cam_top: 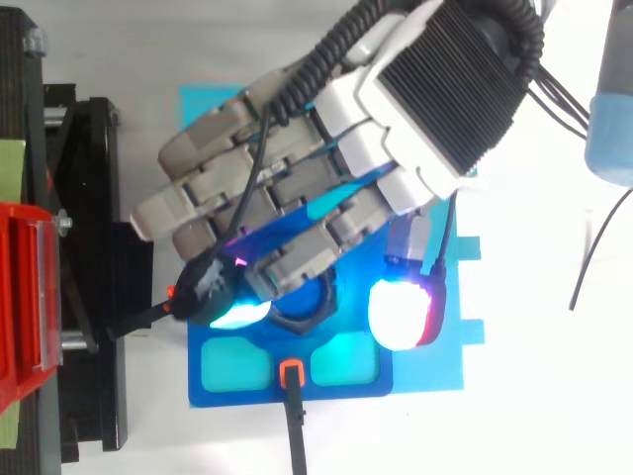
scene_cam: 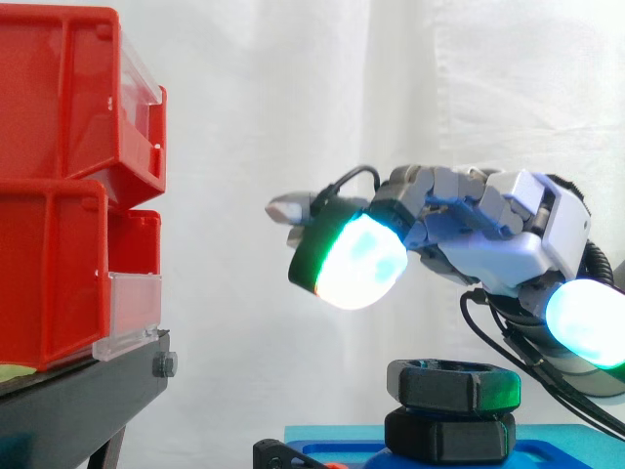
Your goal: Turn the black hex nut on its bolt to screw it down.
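Hand: grey-and-white robot hand (scene_cam: 508,249), fingers loosely extended, holding nothing, hovering above the nut, apparently lined up to grasp it.
Nut: black hex nut (scene_cam: 452,386), untouched, on blue base plate (scene_cam: 337,437).

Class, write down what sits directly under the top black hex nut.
Under the nut sits a second black hex piece, resting on a blue base. Anything threaded through them is hidden from the side.

A blue base (cam_top: 425,368) lies on the white table (cam_top: 539,421).

Black nut (scene_cam: 454,386), blue base (scene_cam: 557,454), red bins (scene_cam: 59,117)
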### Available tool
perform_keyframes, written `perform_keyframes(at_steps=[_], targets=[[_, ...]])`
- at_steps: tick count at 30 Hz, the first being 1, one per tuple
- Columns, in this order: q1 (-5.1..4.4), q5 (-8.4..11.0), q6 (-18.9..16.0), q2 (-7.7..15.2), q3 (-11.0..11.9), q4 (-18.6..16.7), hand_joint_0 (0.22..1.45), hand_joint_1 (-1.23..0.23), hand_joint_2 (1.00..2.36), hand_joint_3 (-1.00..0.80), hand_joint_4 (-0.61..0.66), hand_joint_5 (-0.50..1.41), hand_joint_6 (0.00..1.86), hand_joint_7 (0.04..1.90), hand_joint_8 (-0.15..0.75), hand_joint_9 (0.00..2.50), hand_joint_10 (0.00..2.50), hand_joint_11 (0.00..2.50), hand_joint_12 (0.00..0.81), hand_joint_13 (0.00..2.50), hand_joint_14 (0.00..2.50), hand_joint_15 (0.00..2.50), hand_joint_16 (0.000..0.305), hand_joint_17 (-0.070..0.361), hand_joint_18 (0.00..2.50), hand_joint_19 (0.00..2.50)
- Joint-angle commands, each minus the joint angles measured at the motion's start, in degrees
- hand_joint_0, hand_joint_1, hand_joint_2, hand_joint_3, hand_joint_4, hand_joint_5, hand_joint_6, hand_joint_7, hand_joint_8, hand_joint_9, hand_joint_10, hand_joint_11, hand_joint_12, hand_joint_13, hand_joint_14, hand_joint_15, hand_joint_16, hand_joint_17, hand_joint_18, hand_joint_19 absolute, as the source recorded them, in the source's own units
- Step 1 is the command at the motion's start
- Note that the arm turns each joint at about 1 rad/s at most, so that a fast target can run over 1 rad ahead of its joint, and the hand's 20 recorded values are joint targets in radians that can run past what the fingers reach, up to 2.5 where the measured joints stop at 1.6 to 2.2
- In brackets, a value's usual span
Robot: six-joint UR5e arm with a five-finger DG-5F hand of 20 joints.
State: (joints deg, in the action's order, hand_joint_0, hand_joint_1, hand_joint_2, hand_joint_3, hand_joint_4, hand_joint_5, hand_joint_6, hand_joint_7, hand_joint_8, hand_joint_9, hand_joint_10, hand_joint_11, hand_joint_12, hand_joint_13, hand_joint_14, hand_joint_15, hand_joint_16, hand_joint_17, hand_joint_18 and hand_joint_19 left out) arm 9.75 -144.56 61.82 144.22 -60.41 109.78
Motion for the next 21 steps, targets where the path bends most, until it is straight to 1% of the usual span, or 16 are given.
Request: perform_keyframes(at_steps=[1, 4, 5, 7, 9, 11, 14, 15, 17, 18, 20, 21], targets=[[-1.22, 0.06, 0.4, 0.0, 0.0, -1.2, 0.42, -0.34, 1.0, -0.5, 0.34, -0.09, 0.5, 0.98, 0.373, 0.58, 0.0, 0.2, 0.394, 0.38, 0.0, 0.08, 0.063, 0.141, 0.38, 0.49], [-1.75, 0.24, 0.8, 0.0, -0.1, -0.3, 0.41, -0.36, 1.0, -0.5, 0.35, -0.09, 0.5, 0.99, 0.377, 0.59, 0.0, 0.2, 0.397, 0.38, 0.0, 0.08, 0.064, 0.143, 0.38, 0.48], [-2.1, 0.59, 1.4, 0.9, -0.2, 0.0, 0.41, -0.37, 1.0, -0.5, 0.35, -0.09, 0.5, 1.0, 0.379, 0.59, 0.01, 0.2, 0.398, 0.38, 0.0, 0.08, 0.064, 0.143, 0.38, 0.49], [-2.28, 0.85, 1.7, 1.0, -0.2, -0.1, 0.41, -0.4, 1.0, -0.5, 0.35, -0.09, 0.5, 1.0, 0.371, 0.58, 0.0, 0.2, 0.389, 0.38, 0.0, 0.08, 0.062, 0.139, 0.37, 0.49], [-2.54, 1.91, 1.9, 1.7, -0.3, -0.3, 0.42, -0.4, 1.0, -0.5, 0.35, -0.08, 0.5, 1.02, 0.366, 0.58, 0.0, 0.2, 0.387, 0.38, 0.0, 0.08, 0.061, 0.137, 0.37, 0.47], [-2.8, 2.88, 2.0, 1.7, -0.3, 0.1, 0.43, -0.38, 1.0, -0.5, 0.34, -0.08, 0.5, 1.04, 0.361, 0.58, 0.0, 0.2, 0.381, 0.37, 0.0, 0.08, 0.06, 0.134, 0.36, 0.48], [-3.24, 3.49, 2.0, 1.7, -0.5, 0.8, 0.45, -0.34, 1.0, -0.5, 0.33, -0.07, 0.5, 1.06, 0.354, 0.58, 0.0, 0.19, 0.374, 0.37, 0.0, 0.08, 0.057, 0.129, 0.34, 0.48], [-3.42, 3.75, 2.2, 1.7, -0.9, 1.2, 0.45, -0.34, 1.0, -0.5, 0.33, -0.07, 0.5, 1.06, 0.354, 0.58, 0.0, 0.19, 0.374, 0.37, 0.0, 0.08, 0.057, 0.129, 0.34, 0.48], [-3.42, 4.19, 2.3, 1.8, -1.5, 1.1, 0.45, -0.34, 1.0, -0.5, 0.33, -0.06, 0.5, 1.1, 0.354, 0.58, 0.01, 0.2, 0.372, 0.37, 0.0, 0.08, 0.057, 0.128, 0.34, 0.48], [-3.51, 4.72, 2.6, 1.8, -2.3, 1.0, 0.45, -0.34, 1.0, -0.5, 0.32, -0.06, 0.5, 1.1, 0.353, 0.58, 0.01, 0.2, 0.373, 0.37, 0.0, 0.08, 0.057, 0.128, 0.34, 0.48], [-3.51, 5.34, 2.9, 1.8, -2.9, 0.7, 0.45, -0.33, 1.0, -0.5, 0.31, -0.05, 0.5, 1.14, 0.354, 0.59, 0.0, 0.19, 0.371, 0.37, 0.0, 0.08, 0.057, 0.128, 0.34, 0.49], [-3.51, 6.04, 3.0, 1.7, -3.6, 0.4, 0.45, -0.33, 1.0, -0.5, 0.31, -0.05, 0.5, 1.15, 0.355, 0.59, 0.01, 0.2, 0.371, 0.37, 0.0, 0.08, 0.057, 0.127, 0.34, 0.49]])
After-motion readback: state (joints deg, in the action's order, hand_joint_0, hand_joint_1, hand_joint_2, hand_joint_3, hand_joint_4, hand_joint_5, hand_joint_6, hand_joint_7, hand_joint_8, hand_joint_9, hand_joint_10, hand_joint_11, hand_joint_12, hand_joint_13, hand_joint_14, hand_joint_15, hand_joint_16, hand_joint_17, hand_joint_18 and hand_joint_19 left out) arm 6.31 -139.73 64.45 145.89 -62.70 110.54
